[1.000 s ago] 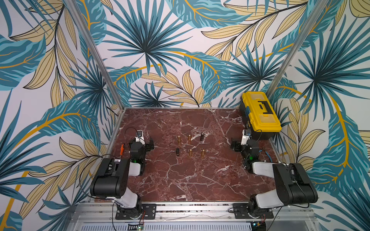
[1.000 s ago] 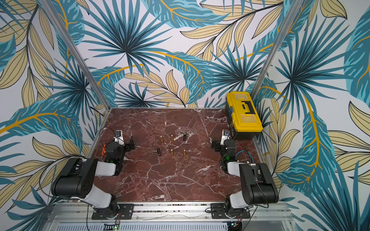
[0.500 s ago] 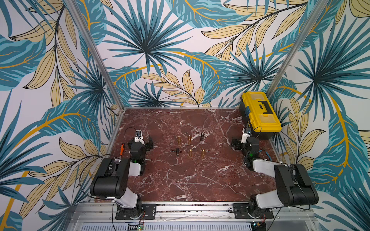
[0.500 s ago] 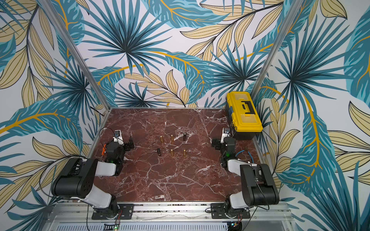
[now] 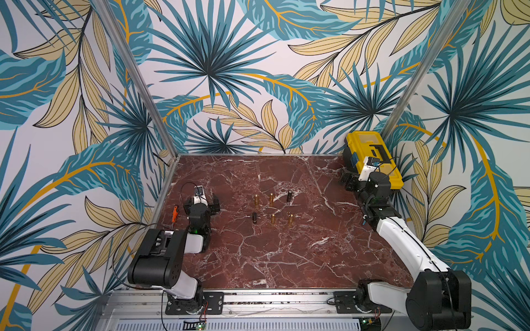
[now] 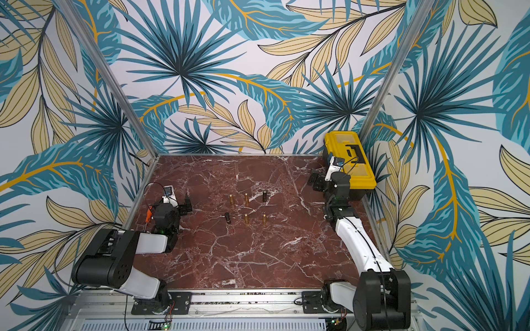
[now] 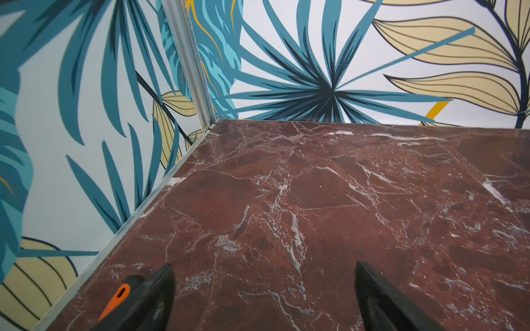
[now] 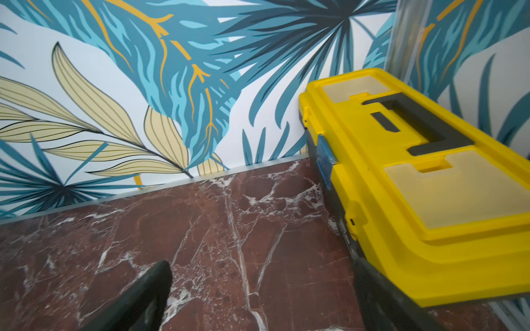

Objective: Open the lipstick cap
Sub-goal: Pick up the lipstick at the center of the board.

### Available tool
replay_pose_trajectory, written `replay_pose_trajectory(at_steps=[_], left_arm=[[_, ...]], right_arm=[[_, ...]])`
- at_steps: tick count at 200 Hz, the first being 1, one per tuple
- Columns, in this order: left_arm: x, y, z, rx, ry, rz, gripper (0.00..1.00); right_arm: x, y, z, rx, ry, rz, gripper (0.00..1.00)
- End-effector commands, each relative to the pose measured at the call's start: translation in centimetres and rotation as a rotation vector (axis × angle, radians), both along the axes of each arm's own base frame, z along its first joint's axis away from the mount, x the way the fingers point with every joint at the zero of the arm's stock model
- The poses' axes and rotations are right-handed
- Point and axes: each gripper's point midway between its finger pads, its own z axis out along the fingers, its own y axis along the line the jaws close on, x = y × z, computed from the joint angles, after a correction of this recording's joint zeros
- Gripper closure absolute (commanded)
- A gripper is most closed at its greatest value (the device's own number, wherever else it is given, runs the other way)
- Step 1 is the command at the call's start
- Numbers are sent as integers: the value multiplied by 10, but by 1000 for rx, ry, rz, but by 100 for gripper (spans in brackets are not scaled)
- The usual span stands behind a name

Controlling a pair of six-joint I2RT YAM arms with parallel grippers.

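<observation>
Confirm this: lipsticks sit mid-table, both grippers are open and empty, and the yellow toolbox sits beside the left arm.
Wrong on one count: the yellow toolbox sits beside the right arm, as both top views show. The rest holds.

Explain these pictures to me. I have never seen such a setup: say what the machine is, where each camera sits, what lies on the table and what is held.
This is a robot with two arms mounted at the front edge of a red marble-patterned table. Each arm ends in an end effector, a two-fingered clamp. Two pictures come from a camera pair high above, looking down on the whole scene, so they are nearly alike. The other two come from cameras on the wrists, looking out past the fingers. Mid-table stand six small lipstick tubes, four gold and two dark. A yellow toolbox sits in the far corner on the robot's right. The left end effector and the right end effector are both open and hold nothing.
</observation>
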Motion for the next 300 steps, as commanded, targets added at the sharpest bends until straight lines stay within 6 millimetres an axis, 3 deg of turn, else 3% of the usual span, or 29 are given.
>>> replay_pose_trajectory(at_steps=[1,44,67,94,131,174,213,253,287,300], left_arm=[[-4,-4,35,47,-66,21,2],[-8,-20,114,143,-213,61,1],[4,-38,128,197,-195,52,2],[23,-61,109,151,-57,-11,6],[39,-85,103,70,99,-88,6],[46,-110,80,-52,403,-163,6],[48,-130,78,-226,539,-252,7],[52,-158,77,-387,664,-365,17],[56,-165,79,-408,683,-380,19],[59,-165,75,-392,702,-364,28]], right_arm=[[-3,19,4,63,41,96,0],[-3,28,13,86,66,142,0],[-5,36,12,104,77,174,2],[-5,45,15,107,88,196,4],[-8,59,16,107,102,242,5],[-3,72,11,96,145,269,5],[-3,82,15,88,156,299,5],[-7,98,17,82,187,345,8],[-19,109,-2,54,277,362,9],[-22,114,-8,54,299,372,10]])
